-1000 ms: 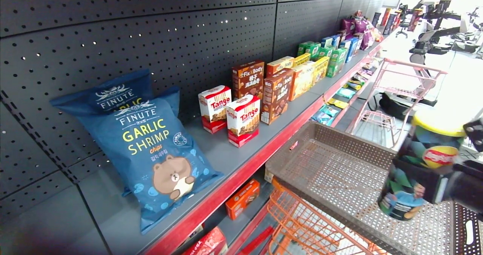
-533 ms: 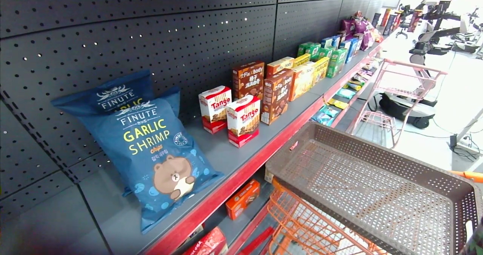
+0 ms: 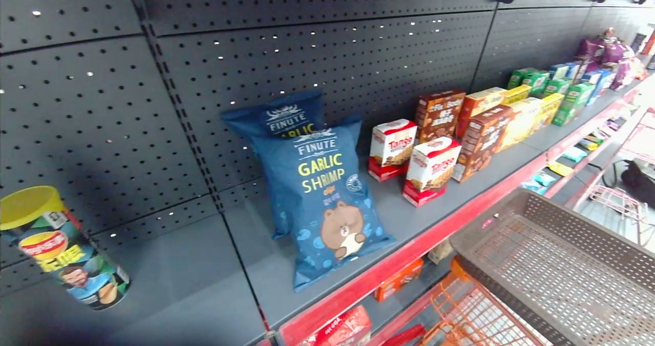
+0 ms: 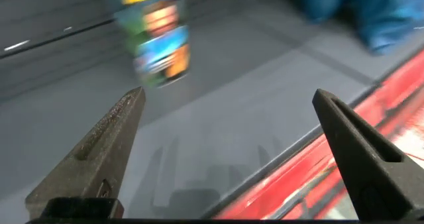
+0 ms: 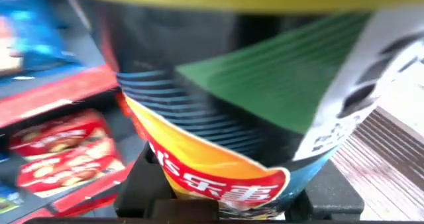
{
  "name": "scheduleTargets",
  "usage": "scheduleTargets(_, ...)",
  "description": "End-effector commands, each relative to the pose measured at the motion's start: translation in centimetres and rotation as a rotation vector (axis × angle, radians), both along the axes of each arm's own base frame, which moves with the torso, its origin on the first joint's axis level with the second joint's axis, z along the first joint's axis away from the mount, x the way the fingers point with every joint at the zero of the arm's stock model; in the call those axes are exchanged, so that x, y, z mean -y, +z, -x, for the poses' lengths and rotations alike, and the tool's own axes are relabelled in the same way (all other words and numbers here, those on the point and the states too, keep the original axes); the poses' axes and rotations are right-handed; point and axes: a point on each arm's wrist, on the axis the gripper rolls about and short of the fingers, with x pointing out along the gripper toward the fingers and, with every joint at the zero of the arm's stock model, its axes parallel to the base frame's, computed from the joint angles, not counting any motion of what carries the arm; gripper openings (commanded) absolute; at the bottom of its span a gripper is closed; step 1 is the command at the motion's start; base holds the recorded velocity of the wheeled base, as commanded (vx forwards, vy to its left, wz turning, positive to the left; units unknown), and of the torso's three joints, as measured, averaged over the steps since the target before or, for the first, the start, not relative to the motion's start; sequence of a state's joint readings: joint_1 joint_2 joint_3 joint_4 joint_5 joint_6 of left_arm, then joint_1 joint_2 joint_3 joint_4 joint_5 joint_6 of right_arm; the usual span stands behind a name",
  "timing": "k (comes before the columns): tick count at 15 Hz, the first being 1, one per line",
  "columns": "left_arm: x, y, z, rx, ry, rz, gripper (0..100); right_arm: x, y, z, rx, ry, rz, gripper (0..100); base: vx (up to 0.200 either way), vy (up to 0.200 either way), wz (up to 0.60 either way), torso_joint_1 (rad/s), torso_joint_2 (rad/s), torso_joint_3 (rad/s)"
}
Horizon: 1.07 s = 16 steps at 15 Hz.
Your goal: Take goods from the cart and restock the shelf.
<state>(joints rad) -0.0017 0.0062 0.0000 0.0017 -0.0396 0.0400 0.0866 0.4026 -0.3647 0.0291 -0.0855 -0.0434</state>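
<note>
Our left gripper (image 4: 228, 95): jaws wide apart, holding nothing, over the grey shelf (image 3: 194, 279) just behind its red front edge. Our right gripper (image 5: 232, 191): clamped on a yellow-lidded held chip can (image 5: 252, 85). On the shelf we count one shelved chip can (image 3: 61, 249) at far left. To its right are two garlic shrimp chip bags (image 3: 322, 192), one behind the other, then two red-and-white wafer boxes (image 3: 432, 169). Black pegboard (image 3: 307, 44) behind. Brown perforated basket (image 3: 491, 218) sits on the orange cart (image 3: 471, 310), near right.
</note>
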Motion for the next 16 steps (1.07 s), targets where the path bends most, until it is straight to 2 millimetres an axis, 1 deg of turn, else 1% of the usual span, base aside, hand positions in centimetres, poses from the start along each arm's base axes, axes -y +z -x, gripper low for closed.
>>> scheduleTargets(1, 0.0, 0.0, 0.0, -0.001, 0.000, 0.002, 100, 0.0, -0.3, 0.5, 0.018, 0.002, 0.001, 0, 0.000, 0.000, 0.60, 0.007, 0.00, -0.002)
scheduleTargets(4, 0.0, 0.0, 0.0, -0.001, 0.000, 0.000, 100, 0.0, -1.0, 0.7, 0.015, 0.021, 0.010, 0, 0.000, 0.000, 0.60, 0.002, 0.01, 0.005)
scheduleTargets(10, 0.0, 0.0, 0.0, -0.001, 0.000, 0.000, 100, 0.0, -0.9, 0.7, 0.016, 0.032, 0.015, 0, 0.000, 0.000, 0.60, 0.003, 0.00, 0.000)
scheduleTargets(13, 0.0, 0.0, 0.0, -0.001, 0.000, 0.000, 100, 0.0, -0.8, 0.8, 0.023, 0.043, 0.013, 0, 0.000, 0.000, 0.00, 0.000, 0.00, 0.000)
scheduleTargets(14, 0.0, 0.0, 0.0, -0.001, 0.000, 0.000, 100, 0.0, -0.5, 1.1, 0.049, 0.082, 0.008, 0, 0.000, 0.000, 0.00, 0.000, 0.00, 0.000)
scheduleTargets(16, 0.0, 0.0, 0.0, -0.001, 0.000, 0.002, 100, 0.1, -1.0, 2.1, 0.096, 0.142, -0.001, 0, 0.000, 0.000, 0.00, 0.000, 0.00, 0.000)
